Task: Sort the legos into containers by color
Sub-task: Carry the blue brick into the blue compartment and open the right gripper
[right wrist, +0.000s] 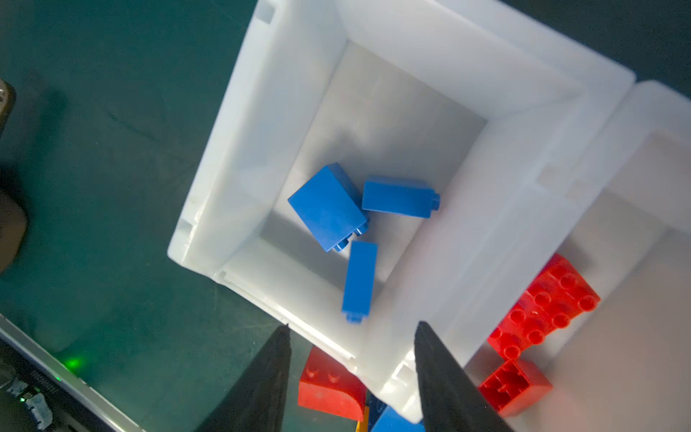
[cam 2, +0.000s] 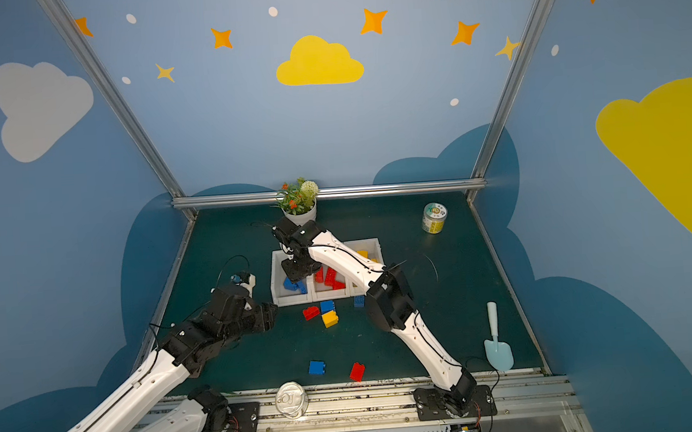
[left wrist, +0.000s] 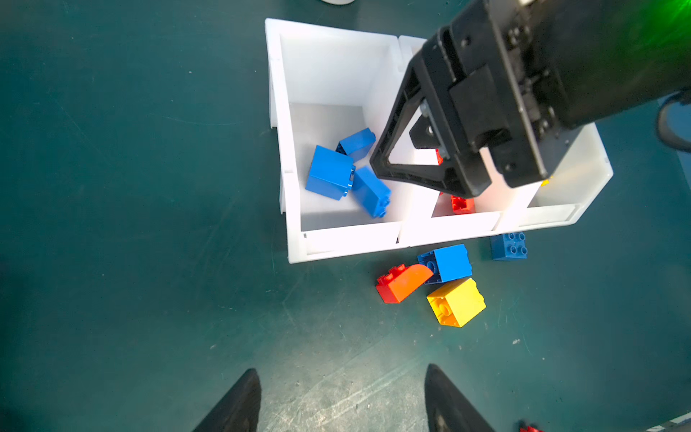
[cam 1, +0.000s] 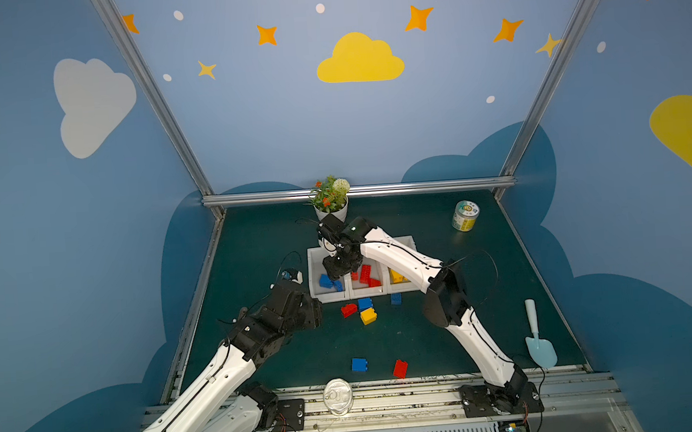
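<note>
A clear round lid (cam 1: 338, 396) is lying on the front rail, nearest the lens, and its moulded marking is too faint to read. Just past it, on the dark green mat (cam 1: 255, 248), a lone blue brick (cam 1: 359, 364) and a lone red brick (cam 1: 400, 368) are sitting near each other but not touching. The legos (cam 1: 365, 307) are showing as chunky, glossy plastic bricks with round studs, in red, blue and yellow. Four of them are lying just in front of the containers (cam 1: 329, 296): a red curved brick (left wrist: 402, 284), a blue cube (left wrist: 448, 262) and a yellow cube (left wrist: 456, 303) clustered close together, and a studs-up blue brick (left wrist: 508, 245) a little to one side, right beside the front wall. The containers are three plain white open bins joined in a row. The left one is holding three blue bricks (right wrist: 329, 205) lying on their sides, the middle one is holding red bricks (right wrist: 542, 306), and the right one is holding yellow bricks (cam 1: 397, 276). The right gripper (right wrist: 353, 325) is hanging over the left bin, near its shared wall with the middle one, with its fingers standing apart and nothing between them. The left gripper (left wrist: 340, 370) is hovering over bare mat to the left of the bins, its fingers also spread and empty. A yellow-green labelled can (cam 1: 465, 215) is standing at the back right, its print too small to read. No writing is showing on the bricks or bins.
</note>
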